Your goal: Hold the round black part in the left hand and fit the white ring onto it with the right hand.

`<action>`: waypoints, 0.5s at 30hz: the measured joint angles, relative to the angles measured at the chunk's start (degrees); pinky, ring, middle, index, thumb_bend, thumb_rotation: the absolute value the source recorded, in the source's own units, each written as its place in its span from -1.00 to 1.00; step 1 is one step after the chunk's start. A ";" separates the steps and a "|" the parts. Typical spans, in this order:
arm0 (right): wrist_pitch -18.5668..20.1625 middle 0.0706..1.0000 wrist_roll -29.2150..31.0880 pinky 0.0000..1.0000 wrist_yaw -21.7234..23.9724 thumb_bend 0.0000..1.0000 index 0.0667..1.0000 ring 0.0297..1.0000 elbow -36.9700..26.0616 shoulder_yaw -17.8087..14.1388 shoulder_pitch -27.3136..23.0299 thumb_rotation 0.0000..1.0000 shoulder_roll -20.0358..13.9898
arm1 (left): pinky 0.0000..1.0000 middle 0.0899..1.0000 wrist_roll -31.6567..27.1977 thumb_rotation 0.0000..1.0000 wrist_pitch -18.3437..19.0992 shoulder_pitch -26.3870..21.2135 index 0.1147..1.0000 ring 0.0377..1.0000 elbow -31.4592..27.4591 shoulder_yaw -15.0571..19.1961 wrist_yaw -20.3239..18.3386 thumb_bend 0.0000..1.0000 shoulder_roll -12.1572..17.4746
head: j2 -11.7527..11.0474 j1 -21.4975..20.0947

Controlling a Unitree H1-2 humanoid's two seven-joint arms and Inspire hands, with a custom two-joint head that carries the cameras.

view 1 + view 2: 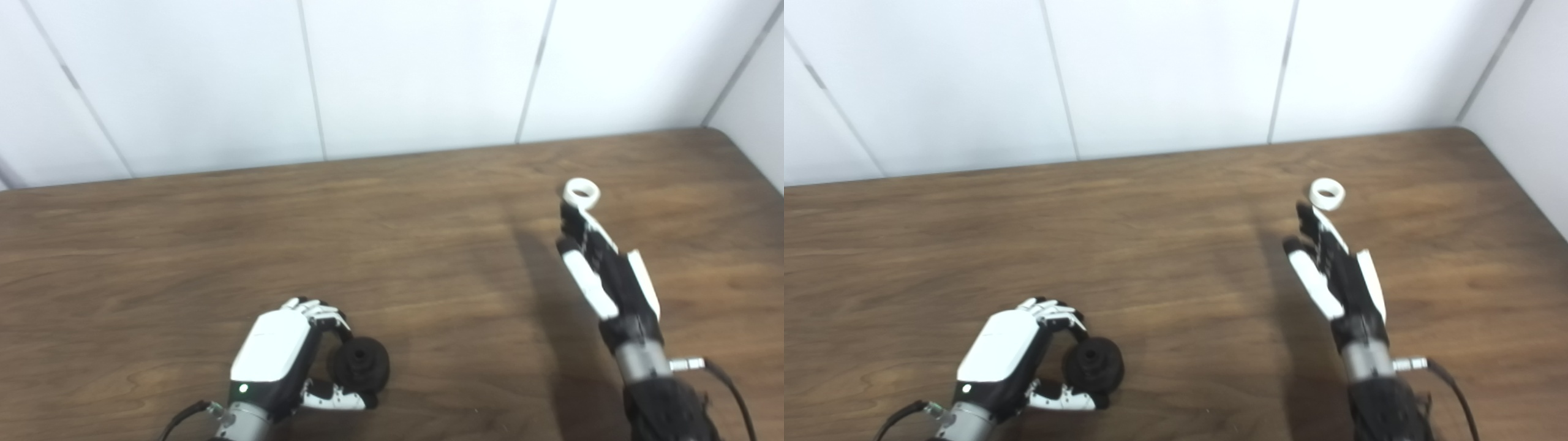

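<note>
The round black part [361,365] is at the front left of the wooden table [398,245], low over or on its surface. My left hand [275,355] is closed around it, fingers curled over its far side and thumb under its near side. It also shows in the right eye view [1093,365]. The white ring [581,192] lies flat on the table at the right. My right hand [603,275] is stretched out flat with its fingers apart, holding nothing. Its fingertips reach the ring's near edge; I cannot tell whether they touch it.
A white panelled wall [392,73] runs along the table's far edge. The table's rounded back right corner [713,131] is close to the ring. A cable [729,383] hangs from the right wrist.
</note>
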 measured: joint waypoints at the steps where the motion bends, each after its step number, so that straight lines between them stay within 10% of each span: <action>1: 0.76 0.75 -1.52 0.59 0.06 0.09 0.66 0.72 -0.18 -0.05 -0.98 0.29 -0.70 | 0.86 0.50 -0.01 -0.90 -0.02 -0.11 -0.16 0.71 0.00 0.02 -0.21 0.04 0.00 | 0.35 -0.70; 15: 13.15 0.73 -15.03 0.64 4.70 0.34 0.39 0.74 2.00 -0.48 -14.12 -0.39 -10.26 | 0.85 0.47 -0.55 -0.90 -0.22 -0.53 -0.16 0.66 0.03 0.80 -1.27 0.04 -0.09 | 1.67 -1.05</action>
